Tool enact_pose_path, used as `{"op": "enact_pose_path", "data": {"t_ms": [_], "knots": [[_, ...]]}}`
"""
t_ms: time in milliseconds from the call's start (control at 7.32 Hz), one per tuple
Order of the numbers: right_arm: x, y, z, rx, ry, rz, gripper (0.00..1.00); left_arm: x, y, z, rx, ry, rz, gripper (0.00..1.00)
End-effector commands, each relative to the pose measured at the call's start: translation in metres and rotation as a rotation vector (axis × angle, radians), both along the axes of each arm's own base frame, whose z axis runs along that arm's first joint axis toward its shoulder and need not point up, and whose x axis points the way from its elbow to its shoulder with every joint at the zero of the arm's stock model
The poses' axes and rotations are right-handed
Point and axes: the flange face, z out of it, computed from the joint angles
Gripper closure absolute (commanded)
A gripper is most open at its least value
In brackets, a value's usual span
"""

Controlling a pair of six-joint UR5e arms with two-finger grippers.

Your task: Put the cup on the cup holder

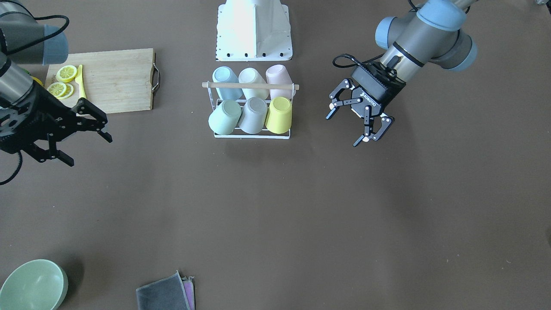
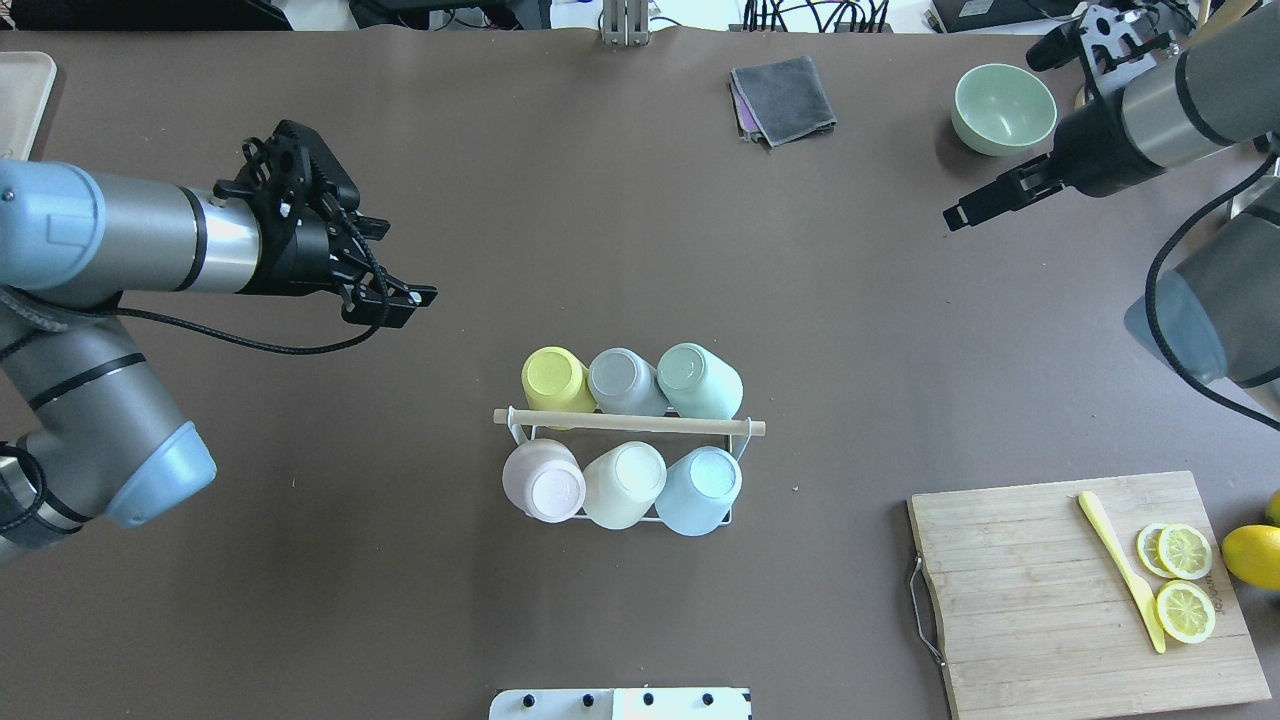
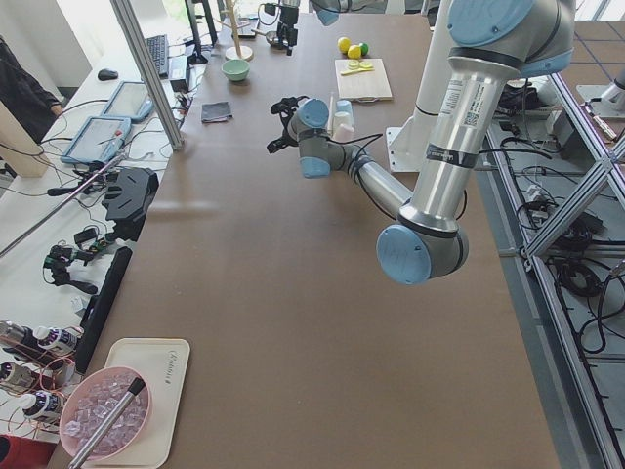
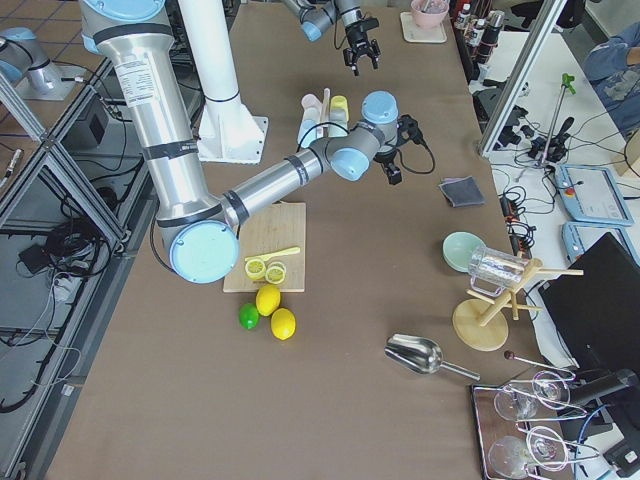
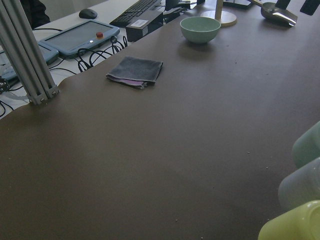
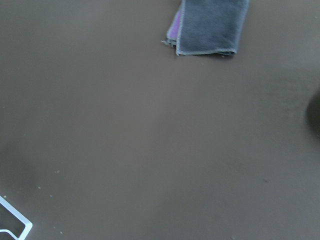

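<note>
Cup holder (image 1: 252,137): white wire, wooden rod (image 1: 249,86), six pastel cups (image 1: 279,114).

Wire cup holder (image 1: 252,137) (matt wooden rod (image 1: 249,86))

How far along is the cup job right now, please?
Done: the holder carries six cups, one on each place, so it looks full. In hand: nothing; the left gripper and right gripper are both open, empty and apart from the holder. Left: seemingly nothing, as no place is free.
</note>
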Motion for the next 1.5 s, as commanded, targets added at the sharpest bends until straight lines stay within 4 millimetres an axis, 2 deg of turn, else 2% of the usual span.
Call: {"op": "enact_pose_path", "data": {"t_ms": [0,137,273,410,546,683,820,956,1093,1229,1366], "knots": [[0.071,0.011,0.067,-0.251,0.014,0.039,0.00,-0.023,-0.022,0.024,-0.220,-0.133,0.043,0.02],[0.118,0.021,0.101,-0.345,0.009,0.099,0.00,-0.025,-0.027,0.042,-0.321,-0.213,0.032,0.02],[0.157,0.028,0.123,-0.406,0.013,0.169,0.00,-0.029,-0.025,0.046,-0.411,-0.260,0.044,0.02],[0.192,0.046,0.158,-0.551,0.027,0.229,0.00,-0.036,-0.031,0.064,-0.487,-0.318,0.021,0.02],[0.213,0.070,0.196,-0.695,0.042,0.262,0.00,-0.062,-0.046,0.082,-0.564,-0.373,-0.021,0.02],[0.225,0.080,0.214,-0.725,0.074,0.262,0.00,-0.102,-0.061,0.104,-0.635,-0.401,-0.079,0.02],[0.249,0.088,0.231,-0.673,0.163,0.252,0.00,-0.145,-0.075,0.143,-0.727,-0.426,-0.150,0.02],[0.264,0.107,0.256,-0.628,0.247,0.195,0.00,-0.196,-0.086,0.190,-0.826,-0.436,-0.221,0.02],[0.270,0.110,0.264,-0.552,0.337,0.156,0.00,-0.229,-0.067,0.229,-0.878,-0.451,-0.236,0.02],[0.271,0.112,0.267,-0.541,0.352,0.144,0.00,-0.263,-0.051,0.261,-0.934,-0.435,-0.232,0.02],[0.272,0.124,0.281,-0.573,0.352,0.142,0.00,-0.289,-0.044,0.280,-0.943,-0.433,-0.230,0.02]]}}
